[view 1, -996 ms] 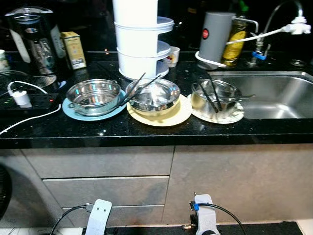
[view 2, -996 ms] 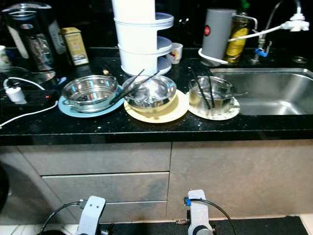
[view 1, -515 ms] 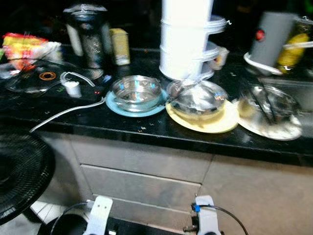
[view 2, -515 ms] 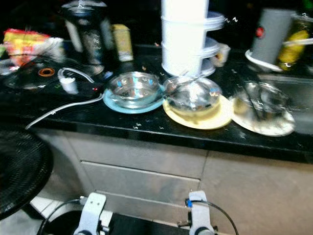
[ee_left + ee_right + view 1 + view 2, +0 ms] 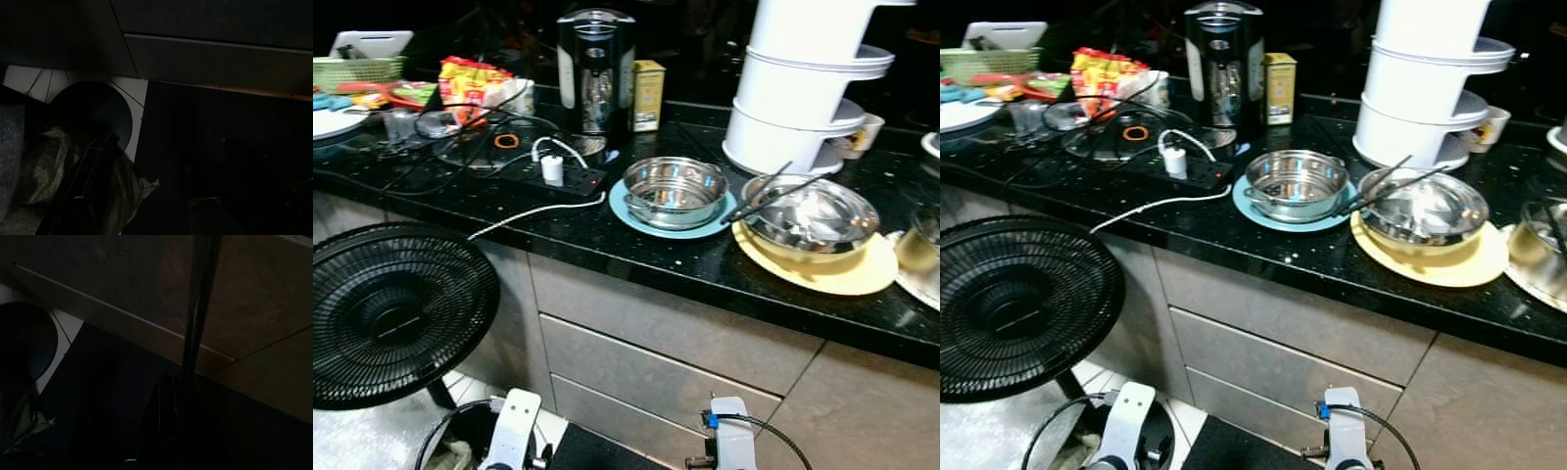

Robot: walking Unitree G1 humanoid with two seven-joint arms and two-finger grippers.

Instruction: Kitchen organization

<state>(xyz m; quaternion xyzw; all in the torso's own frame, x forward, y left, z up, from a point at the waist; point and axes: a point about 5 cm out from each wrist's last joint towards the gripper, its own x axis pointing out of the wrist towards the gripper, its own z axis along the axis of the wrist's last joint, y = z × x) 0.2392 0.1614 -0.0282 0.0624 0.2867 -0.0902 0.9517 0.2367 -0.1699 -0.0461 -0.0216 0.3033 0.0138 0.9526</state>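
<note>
Black speckled stone is your worktop [image 5: 636,259], running across the eye views above grey drawer fronts, with a black fan [image 5: 391,313] standing on the floor at your left. On the worktop, from big to small: a white tiered stack [image 5: 808,83], a black kettle [image 5: 595,69], a steel bowl [image 5: 813,213] on a yellow plate [image 5: 827,274] with black chopsticks [image 5: 766,191] leaning on its rim, and a steel pot [image 5: 674,189] on a blue plate [image 5: 641,217]. Your left arm [image 5: 514,441] and right arm [image 5: 732,446] hang low before the drawers, wrists down. The wrist views are too dark: you cannot tell how far either end effector is open.
</note>
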